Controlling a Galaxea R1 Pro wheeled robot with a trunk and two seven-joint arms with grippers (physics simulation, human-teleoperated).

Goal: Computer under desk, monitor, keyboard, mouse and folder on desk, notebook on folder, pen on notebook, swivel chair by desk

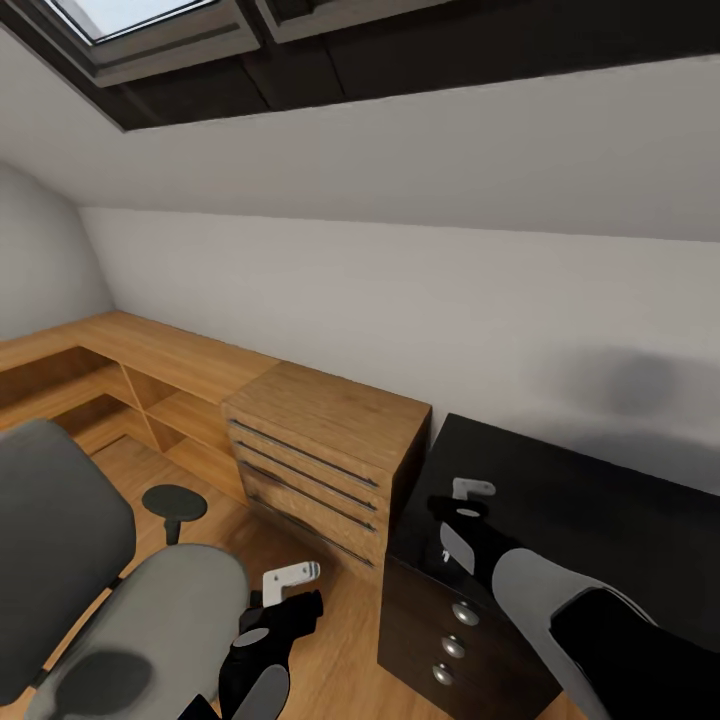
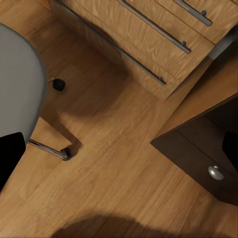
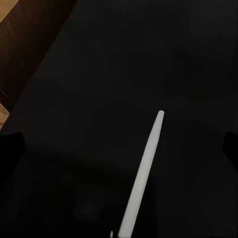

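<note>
Pen (image 3: 144,173) lies alone on the desk (image 1: 600,500), under the right gripper (image 1: 462,520), whose spread I cannot tell; likewise the left gripper (image 1: 285,590), hanging beside the desk's drawers. Folder and notebook aren't stacked beneath the pen yet; chair (image 1: 150,620) stands near the desk.

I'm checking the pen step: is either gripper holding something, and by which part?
The pen lies on the desk under the right gripper, not held. The left gripper appears empty.

pen (image 3: 141,178) base cut off, swivel chair (image 1: 60,560) cropped
</note>
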